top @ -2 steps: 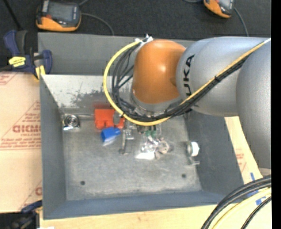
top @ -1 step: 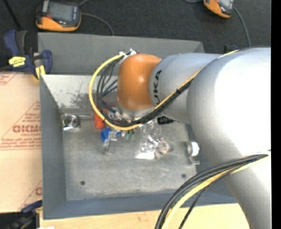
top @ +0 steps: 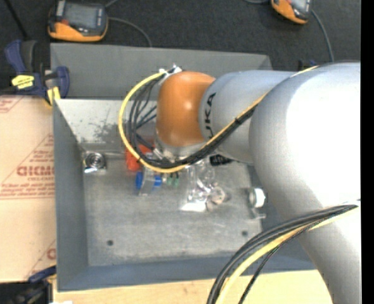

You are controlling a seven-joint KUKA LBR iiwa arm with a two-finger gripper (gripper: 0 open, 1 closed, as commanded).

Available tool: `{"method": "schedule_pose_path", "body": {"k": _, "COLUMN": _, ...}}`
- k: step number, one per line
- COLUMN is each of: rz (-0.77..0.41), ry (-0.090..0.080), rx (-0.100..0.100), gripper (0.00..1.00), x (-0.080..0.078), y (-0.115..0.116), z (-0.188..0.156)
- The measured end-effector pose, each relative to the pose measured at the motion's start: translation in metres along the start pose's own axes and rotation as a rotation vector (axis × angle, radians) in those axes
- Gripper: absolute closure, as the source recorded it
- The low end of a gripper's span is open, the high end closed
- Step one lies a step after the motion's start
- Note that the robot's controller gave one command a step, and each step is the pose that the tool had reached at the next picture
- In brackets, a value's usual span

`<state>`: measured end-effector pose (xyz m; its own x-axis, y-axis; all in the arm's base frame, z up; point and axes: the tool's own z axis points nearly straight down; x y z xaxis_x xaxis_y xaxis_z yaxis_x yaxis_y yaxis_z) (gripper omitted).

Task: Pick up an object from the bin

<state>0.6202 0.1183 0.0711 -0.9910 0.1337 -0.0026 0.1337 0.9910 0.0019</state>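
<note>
Gripper (top: 154,168): tucked under the orange cover, low over the middle of the bin floor. Whether it is released or clenched cannot be told, and nothing is seen grasped in it.
Orange cover (top: 184,109): rounded shell on the arm's wrist, looped by black and yellow cables.
Red-orange piece (top: 132,162): small, just at the cover's lower left edge, nearest the gripper.
Blue piece (top: 139,182): small, a little lower than the red-orange piece, below the cover's left side.
Green piece (top: 172,181): tiny, straight below the cover.
Clear plastic thing (top: 199,194): crumpled, below the cover's right side.
White piece (top: 257,197): farther to the cover's lower right, beside the arm.
Silver round thing (top: 94,162): well left of the cover, near the wall.
Bin (top: 79,233): grey metal, holding all these.
</note>
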Motion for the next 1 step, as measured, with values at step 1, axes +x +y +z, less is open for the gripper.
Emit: {"method": "schedule_pose_path", "body": {"k": 1, "rz": 0.042, "ry": -0.008, "rx": -0.003, "gripper": 1.00, "x": 0.0222, "y": 0.0037, "z": -0.1572}}
